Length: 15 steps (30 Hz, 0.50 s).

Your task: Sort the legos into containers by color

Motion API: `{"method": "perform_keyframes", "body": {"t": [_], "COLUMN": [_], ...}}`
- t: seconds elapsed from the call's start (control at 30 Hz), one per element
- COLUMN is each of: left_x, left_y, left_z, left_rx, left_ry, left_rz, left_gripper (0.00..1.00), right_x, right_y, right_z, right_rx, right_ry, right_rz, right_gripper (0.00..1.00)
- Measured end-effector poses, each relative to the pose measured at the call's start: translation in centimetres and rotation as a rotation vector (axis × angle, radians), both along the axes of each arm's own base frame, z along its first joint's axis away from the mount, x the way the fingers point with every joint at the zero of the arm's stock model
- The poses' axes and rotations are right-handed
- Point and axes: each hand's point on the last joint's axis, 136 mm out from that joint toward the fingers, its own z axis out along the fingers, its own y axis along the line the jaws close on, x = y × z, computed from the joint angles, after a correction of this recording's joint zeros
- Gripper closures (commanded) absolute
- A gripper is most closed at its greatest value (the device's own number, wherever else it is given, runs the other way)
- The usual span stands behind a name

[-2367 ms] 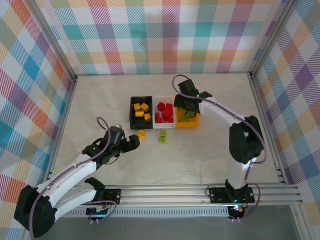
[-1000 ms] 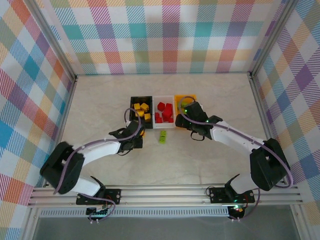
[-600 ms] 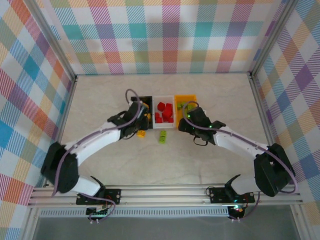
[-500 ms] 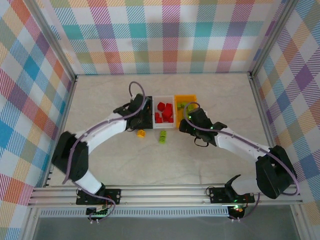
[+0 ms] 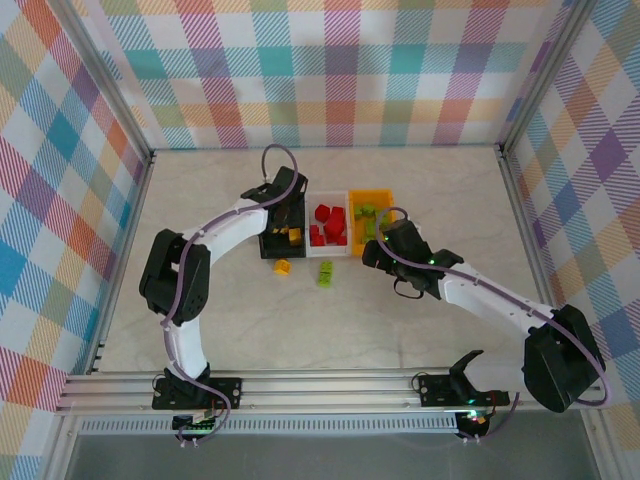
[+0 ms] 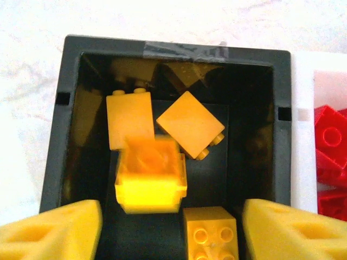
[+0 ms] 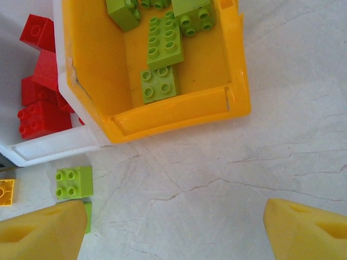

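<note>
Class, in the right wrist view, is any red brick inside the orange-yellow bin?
No, every brick visible in the orange-yellow bin is lime green.

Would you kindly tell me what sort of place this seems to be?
Probably a robot test cell: plaid fabric walls on an aluminium frame, with left arm and right arm bolted to a rail.

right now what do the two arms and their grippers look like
Both the left arm and the right arm have white links, bulky black joints and a thin purple cable looping alongside. The left gripper and right gripper have black bodies; their fingers are blunt yellow-orange wedges with moulded hollows.
</note>
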Motion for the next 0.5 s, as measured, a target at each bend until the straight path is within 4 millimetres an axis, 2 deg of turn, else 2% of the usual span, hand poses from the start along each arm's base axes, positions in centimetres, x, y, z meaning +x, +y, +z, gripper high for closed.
{"method": "perform_keyframes", "body": {"t": [0.07, 0.13, 0.27, 0.4, 0.5], "left_x": [-0.1, -0.4, -2.2, -5.9, -9.3], "left_y": [-0.1, -0.4, -0.9, -1.6, -2.2], "left_z": [0.3, 1.6, 6.1, 12.0, 13.7], "left_rx": [-0.014, -0.047, -0.138, -0.267, -0.339], "left_ry": [0.0, -0.019, -0.093, -0.21, -0.256], "left_rz": [-0.004, -0.007, -0.031, -0.083, -0.137], "left_gripper": [0.11, 0.05, 0.0, 0.0, 0.0], "right_x": [0.0, -0.1, -0.2, -0.5, -1.0], "right_y": [0.1, 0.1, 0.3, 0.9, 1.5], "right_z": [0.0, 0.0, 0.1, 0.1, 0.1], "right_rx": [0.004, 0.007, 0.014, 0.02, 0.021], "right_ry": [0.003, 0.005, 0.004, 0.005, 0.008], "right_rz": [0.001, 0.002, 0.006, 0.025, 0.049], "right_gripper": [0.15, 0.14, 0.14, 0.14, 0.14]}}
